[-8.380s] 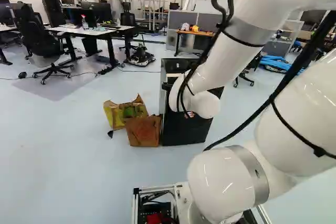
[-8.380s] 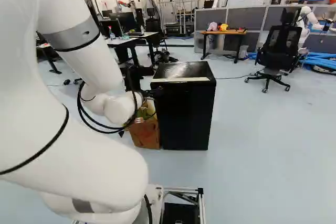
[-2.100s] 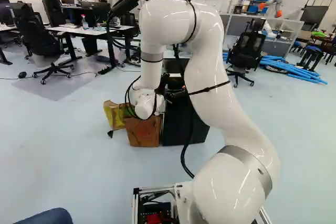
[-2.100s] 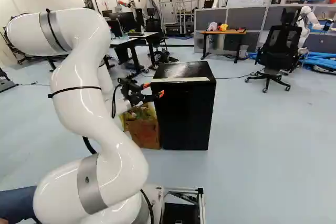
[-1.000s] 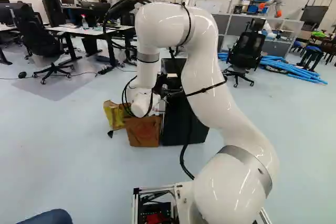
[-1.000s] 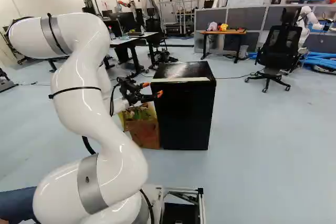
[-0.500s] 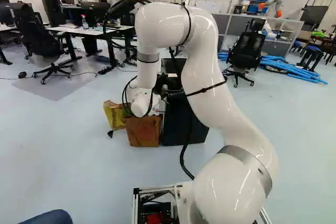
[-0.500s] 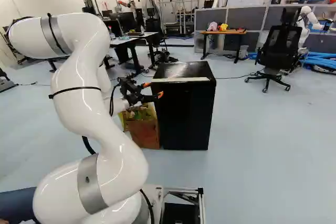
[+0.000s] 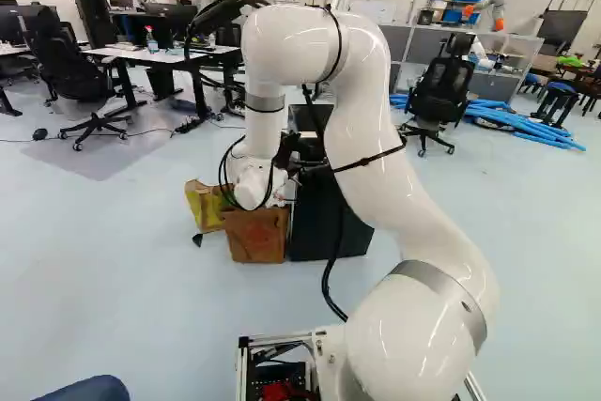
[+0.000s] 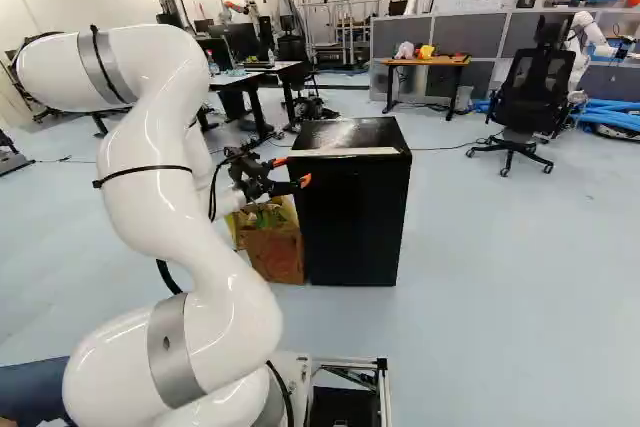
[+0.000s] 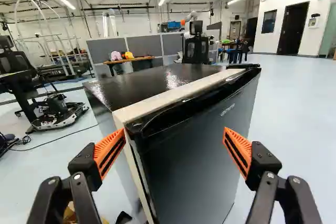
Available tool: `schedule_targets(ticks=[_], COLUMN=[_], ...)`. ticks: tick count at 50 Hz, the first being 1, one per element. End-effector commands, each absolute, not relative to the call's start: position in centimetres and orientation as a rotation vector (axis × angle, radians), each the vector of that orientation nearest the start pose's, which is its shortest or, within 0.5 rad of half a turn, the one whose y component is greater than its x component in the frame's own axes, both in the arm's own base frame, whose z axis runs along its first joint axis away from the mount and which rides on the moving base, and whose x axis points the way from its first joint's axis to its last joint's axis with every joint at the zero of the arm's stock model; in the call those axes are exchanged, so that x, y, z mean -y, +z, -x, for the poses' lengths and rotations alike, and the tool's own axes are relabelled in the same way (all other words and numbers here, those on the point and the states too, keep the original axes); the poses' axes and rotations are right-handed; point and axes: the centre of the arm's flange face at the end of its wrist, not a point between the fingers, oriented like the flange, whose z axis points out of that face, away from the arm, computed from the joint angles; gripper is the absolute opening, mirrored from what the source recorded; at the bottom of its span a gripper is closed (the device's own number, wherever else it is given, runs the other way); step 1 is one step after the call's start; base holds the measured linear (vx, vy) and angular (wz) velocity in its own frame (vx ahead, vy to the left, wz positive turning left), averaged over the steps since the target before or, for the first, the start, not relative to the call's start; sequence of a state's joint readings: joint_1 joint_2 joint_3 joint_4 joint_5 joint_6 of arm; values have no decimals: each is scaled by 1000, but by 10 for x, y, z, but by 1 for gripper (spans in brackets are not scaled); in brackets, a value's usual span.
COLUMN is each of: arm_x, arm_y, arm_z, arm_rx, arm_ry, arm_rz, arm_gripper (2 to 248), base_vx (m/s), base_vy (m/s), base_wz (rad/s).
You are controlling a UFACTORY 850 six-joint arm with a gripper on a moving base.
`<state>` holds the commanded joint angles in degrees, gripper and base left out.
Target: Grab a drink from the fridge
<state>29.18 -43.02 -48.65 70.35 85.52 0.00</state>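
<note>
standing with long axis vertical, the fridge (image 10: pixel 358 222) faces the base (image 10: pixel 296 375), end effector (image 10: pixel 292 172) spread wide

In the right base view, the fridge (image 10: pixel 355 222) stood on the floor (image 10: pixel 500 277), with a bag or box (image 10: pixel 275 255) just beside it on the left. A desk (image 10: pixel 445 63) stood well behind it, before a partition (image 10: pixel 485 37), and a chair (image 10: pixel 533 97) behind it, to the right.
</note>
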Motion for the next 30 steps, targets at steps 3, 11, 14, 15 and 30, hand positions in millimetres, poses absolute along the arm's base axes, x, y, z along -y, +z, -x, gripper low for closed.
schedule_targets(ticks=[3, 11, 14, 15, 30], arm_x=[-164, -164, -164, -164, -163], arm_y=[236, 236, 236, 236, 237], arm_z=[-467, -467, -467, -467, -466], arm_rx=[-1034, -1034, -1036, -1037, -1061], arm_ry=[-2401, -2402, -2403, -2404, -2427], arm_rz=[2426, 2426, 2425, 2425, 2413], arm_gripper=[247, 247, 247, 247, 247], base_vx=[0, 0, 0, 0, 0], base_vy=[0, 0, 0, 0, 0], base_wz=[0, 0, 0, 0, 0])
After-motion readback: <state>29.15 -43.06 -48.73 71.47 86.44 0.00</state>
